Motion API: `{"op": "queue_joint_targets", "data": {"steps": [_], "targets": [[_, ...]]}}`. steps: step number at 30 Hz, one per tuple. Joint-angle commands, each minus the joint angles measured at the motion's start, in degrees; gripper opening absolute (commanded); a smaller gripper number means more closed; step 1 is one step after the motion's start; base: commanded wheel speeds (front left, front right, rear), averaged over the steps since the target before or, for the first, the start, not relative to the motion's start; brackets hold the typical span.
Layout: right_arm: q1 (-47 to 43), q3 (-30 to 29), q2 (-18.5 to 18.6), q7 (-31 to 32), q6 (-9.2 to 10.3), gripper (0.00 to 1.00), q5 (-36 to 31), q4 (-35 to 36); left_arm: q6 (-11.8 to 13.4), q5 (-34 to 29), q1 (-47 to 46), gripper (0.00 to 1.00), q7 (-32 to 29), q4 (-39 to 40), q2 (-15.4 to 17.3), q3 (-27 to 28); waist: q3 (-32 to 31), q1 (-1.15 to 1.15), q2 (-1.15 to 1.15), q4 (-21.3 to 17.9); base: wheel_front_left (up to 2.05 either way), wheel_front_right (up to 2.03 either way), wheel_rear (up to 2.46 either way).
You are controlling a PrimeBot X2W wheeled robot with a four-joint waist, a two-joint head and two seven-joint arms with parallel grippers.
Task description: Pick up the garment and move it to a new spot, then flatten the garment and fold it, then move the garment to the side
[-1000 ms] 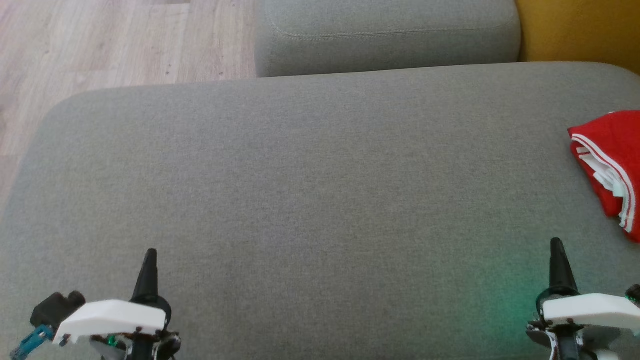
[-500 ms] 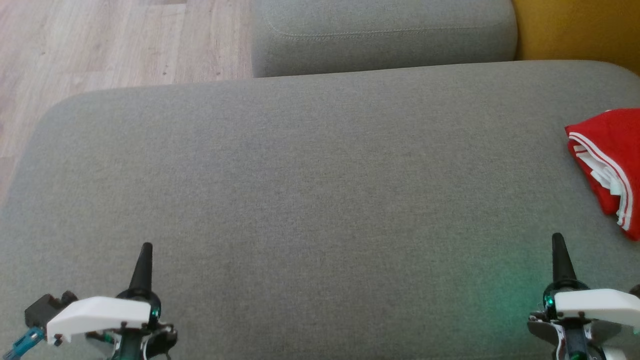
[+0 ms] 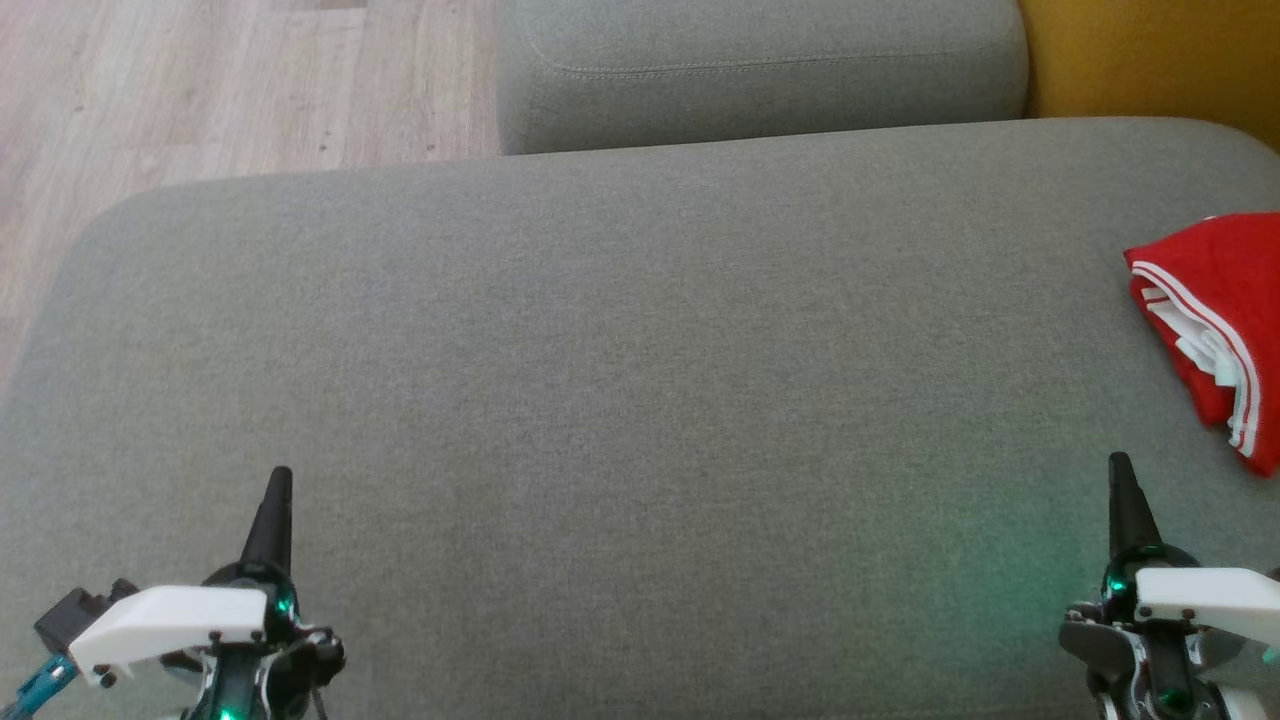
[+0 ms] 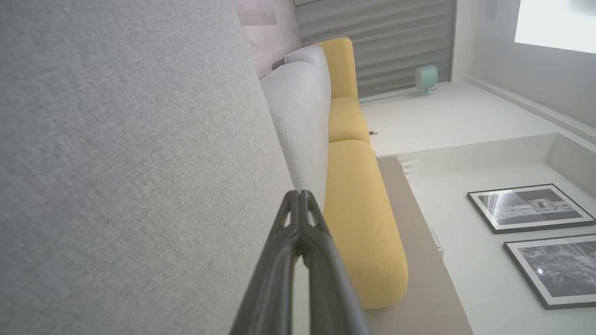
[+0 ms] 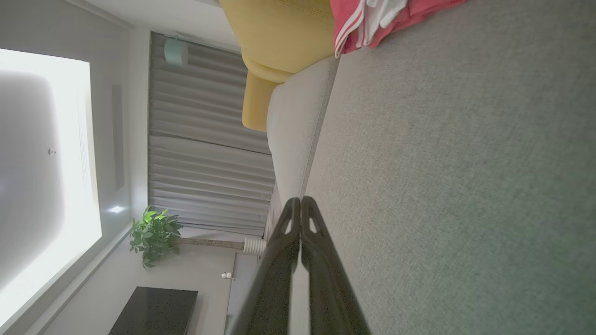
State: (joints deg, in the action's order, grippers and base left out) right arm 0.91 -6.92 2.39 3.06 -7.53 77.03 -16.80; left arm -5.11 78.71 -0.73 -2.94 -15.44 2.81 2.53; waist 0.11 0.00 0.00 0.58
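Lying folded, red white-striped garment [image 3: 1215,270], left gripper [image 3: 280,480], right gripper [image 3: 1119,465] both closed, empty.

Matt grey woven cloth cushion [image 3: 620,380]; soft red cloth garment [image 3: 1215,320]; pale wood-grain floor [image 3: 180,90].

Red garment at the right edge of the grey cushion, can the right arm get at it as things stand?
Probably yes. The red garment lies just ahead and right of the right tool, with bare grey cushion between. The tool is shut and must open first.
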Motion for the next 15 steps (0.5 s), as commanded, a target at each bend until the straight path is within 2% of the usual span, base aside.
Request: {"op": "queue_joint_targets", "data": {"steps": [1,15], "targets": [[3.6,0.8,0.4,0.6,0.04,0.0,2.4,2.3,-0.7,2.1,-3.8,0.0,-0.5,1.6,0.3,1.9,0.0,0.0,0.0,-0.1,0.0,0.0,0.0],[5.0,0.5,0.5,2.9,0.04,0.0,12.6,2.7,-2.0,11.3,-5.1,0.0,-2.8,1.4,0.2,3.4,0.1,0.0,0.0,-0.5,0.0,0.0,0.0]]}}
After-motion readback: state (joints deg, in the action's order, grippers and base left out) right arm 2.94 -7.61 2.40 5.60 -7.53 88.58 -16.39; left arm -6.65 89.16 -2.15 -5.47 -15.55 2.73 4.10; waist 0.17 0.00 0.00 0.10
